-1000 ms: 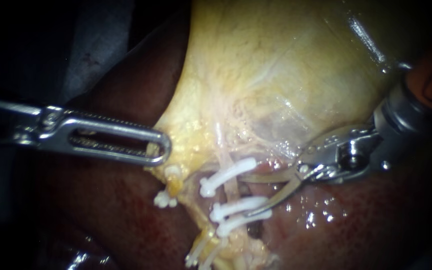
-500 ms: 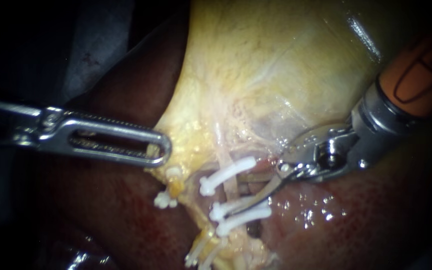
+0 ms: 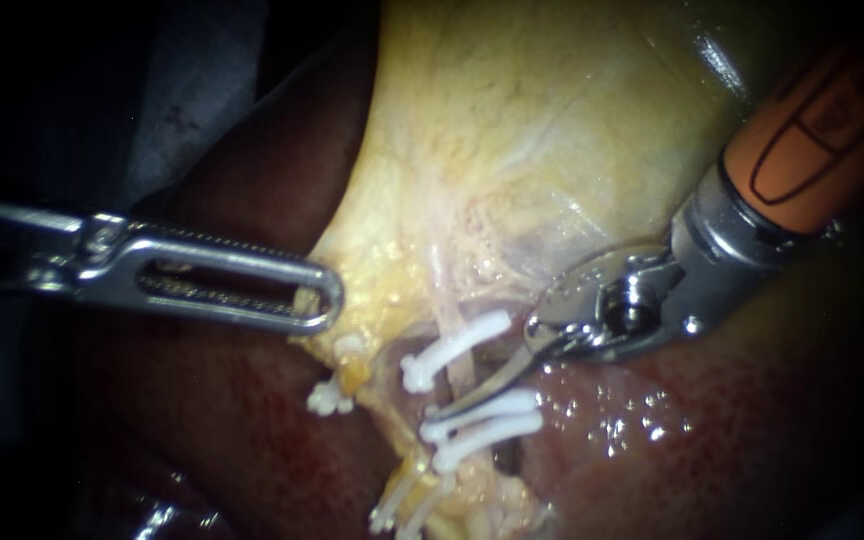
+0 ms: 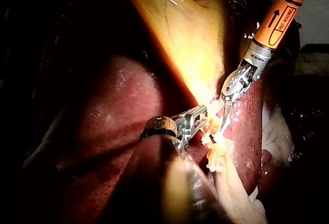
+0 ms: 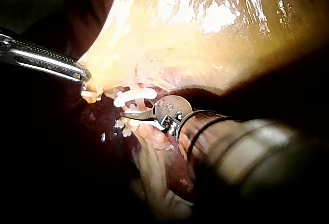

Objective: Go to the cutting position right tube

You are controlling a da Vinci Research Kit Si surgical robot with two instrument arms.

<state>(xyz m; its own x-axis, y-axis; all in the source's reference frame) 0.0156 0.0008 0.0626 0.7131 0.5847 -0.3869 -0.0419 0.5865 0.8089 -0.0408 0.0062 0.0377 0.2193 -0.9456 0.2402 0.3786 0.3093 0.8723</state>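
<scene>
Right tube (image 3: 460, 368) is running approx. upright from gallbladder (image 3: 512, 150) (clips (image 3: 457, 345) lying across it); right instrument (image 3: 452, 400), blades slightly apart, is meeting it btw clips; left instrument (image 3: 317, 300) is clamping gallbladder edge.

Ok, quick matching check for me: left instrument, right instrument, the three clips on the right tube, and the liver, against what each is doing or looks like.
Things:
1. left instrument
2. right instrument
3. three white clips
4. liver

States:
A. dark red and glistening, beneath the clipped area
B. shut on the yellow edge of the gallbladder
C. clamped across the right tube
D. blades open, reaching in among the clips from the upper right

Pairs: 1-B, 2-D, 3-C, 4-A
</scene>
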